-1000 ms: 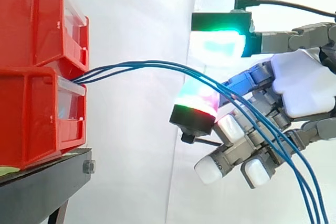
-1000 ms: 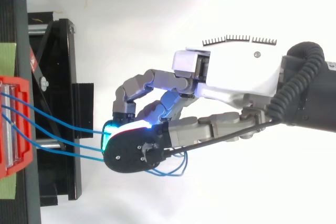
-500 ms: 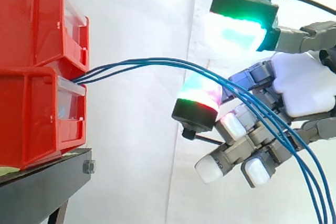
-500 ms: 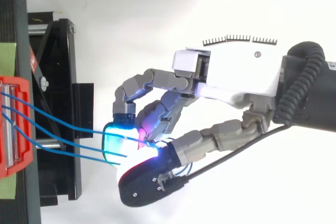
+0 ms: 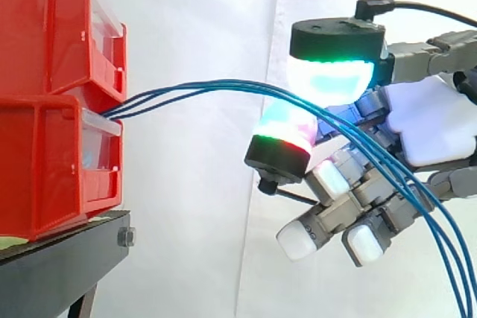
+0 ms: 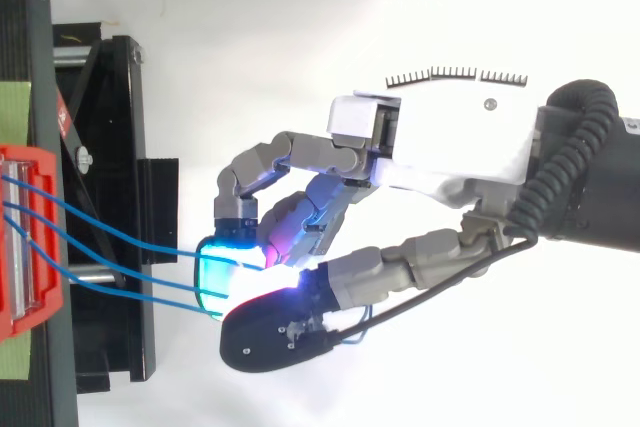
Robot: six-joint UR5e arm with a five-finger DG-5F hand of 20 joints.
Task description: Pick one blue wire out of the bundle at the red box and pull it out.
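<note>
The origin of the blue wires is concealed: they emerge from the gap between the two stacked red bins, and nothing of their run inside can be seen. The bins are cut off at the left edge in the side view, and only a strip of red is shown from above. The far ends of the wires are lost at the lower right edge of the side view.

The hand is closed on the bundle well clear of the bins. The green-glowing thumb pad is set down on the wires from above, a red-and-green finger pad lies under them, and the remaining fingers are curled below. How many strands are actually pinched cannot be told. From above, the contact is washed out by glare and the lower strands are covered by the thumb. A short blue loop is seen beyond it.

Three thin blue strands are counted. In the side view they leave the bins close together, arch upward and slope down across the hand. From above they are fanned apart over the black stand, each separate, drawing together towards the hand.
</note>
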